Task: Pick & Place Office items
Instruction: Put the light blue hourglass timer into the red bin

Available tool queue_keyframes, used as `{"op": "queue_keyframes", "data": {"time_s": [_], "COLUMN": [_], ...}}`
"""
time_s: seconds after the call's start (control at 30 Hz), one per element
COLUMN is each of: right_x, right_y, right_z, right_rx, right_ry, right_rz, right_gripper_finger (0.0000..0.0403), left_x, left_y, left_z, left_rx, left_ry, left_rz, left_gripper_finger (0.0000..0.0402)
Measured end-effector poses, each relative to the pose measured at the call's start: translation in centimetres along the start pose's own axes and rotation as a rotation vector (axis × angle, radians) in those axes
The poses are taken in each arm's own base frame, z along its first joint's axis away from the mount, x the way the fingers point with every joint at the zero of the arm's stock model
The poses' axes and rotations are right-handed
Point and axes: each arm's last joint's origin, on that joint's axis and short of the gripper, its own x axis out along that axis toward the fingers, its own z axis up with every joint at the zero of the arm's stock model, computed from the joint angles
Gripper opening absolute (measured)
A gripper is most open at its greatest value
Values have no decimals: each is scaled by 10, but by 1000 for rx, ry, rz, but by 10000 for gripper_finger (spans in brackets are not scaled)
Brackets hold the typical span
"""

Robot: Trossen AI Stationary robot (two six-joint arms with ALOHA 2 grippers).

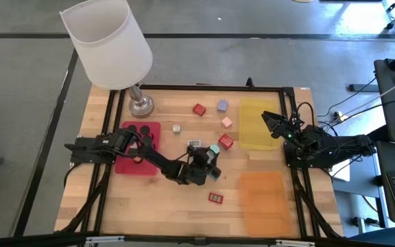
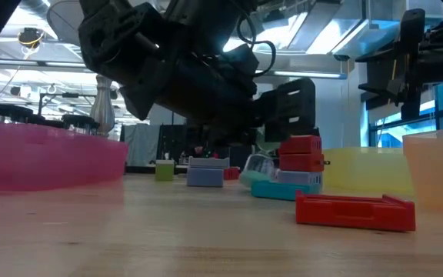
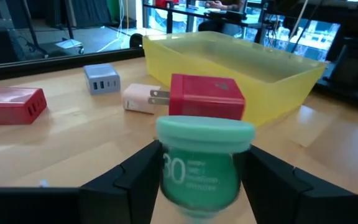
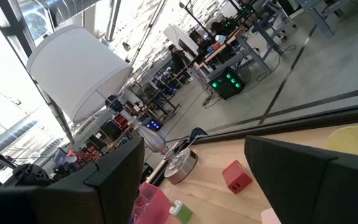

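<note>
gripping, or just letting go of, a teal round plastic piece with a wider lid (image 3: 204, 162): that looks like the step in hand for the left gripper (image 3: 197, 186). in the left wrist view the piece stands upright between the two dark fingers (image 3: 132, 180), which sit close on either side of it, but whether they press it or have just come off it i cannot tell. from above, the left gripper (image 1: 208, 156) is near the middle of the wooden worktop (image 1: 170, 206), between the red-pink bin on its left and the yellow translucent bin (image 1: 259, 123) farther right.

just beyond the teal piece lies a red block-shaped charger (image 3: 207, 96), with a pale pink plug adapter (image 3: 143, 98) touching or just beside it, then a lavender block (image 3: 102, 78) and a flat red rectangular piece (image 3: 11, 104) well apart on the open wood. the yellow bin shows there as a shallow tray right behind the red charger. black round pieces (image 1: 141, 130) already sit in the red-pink bin, and another flat red rectangle (image 1: 215, 197) lies alone nearer the front edge.

if the piece is being picked, the next move calls for a firm squeeze and a straight lift clear of the red charger close by. if it is being set down, the fingers must part without tipping it.

the right gripper (image 1: 271, 123) waits over the yellow bin's right edge, fingers apart and holding nothing.
</note>
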Motion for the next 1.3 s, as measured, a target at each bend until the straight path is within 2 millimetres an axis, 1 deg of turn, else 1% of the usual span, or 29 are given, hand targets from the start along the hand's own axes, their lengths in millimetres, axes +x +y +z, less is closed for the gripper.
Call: {"op": "queue_keyframes", "data": {"time_s": [0.27,0.5,0.57,0.63,0.73,0.83,0.9,1.03,1.2,1.3], "right_x": [0,0,0,0,0,0,0,0,0,0], "right_y": [0,0,0,0,0,0,0,0,0,0], "right_z": [0,0,0,0,0,0,0,0,0,0], "right_rx": [0,0,0,0,0,0,0,0,0,0], "right_ry": [0,0,0,0,0,0,0,0,0,0], "right_rz": [0,0,0,0,0,0,0,0,0,-1], "right_gripper_finger": [281,281,281,281,281,281,281,281,281,281], "left_x": [-13,-13,-15,-17,-21,-20,-18,-10,8,18], "left_y": [-4,-5,-6,-8,-11,-8,-4,0,2,6], "left_z": [-2,-2,1,10,26,40,51,75,101,115], "left_rx": [13,37,33,21,2,-20,-30,2,7,29], "left_ry": [-32,-35,-37,-33,14,127,210,374,625,720], "left_rz": [34,39,32,-1,-104,-200,-225,-223,-224,-234], "left_gripper_finger": [230,233,235,239,251,266,275,285,286,286]}}
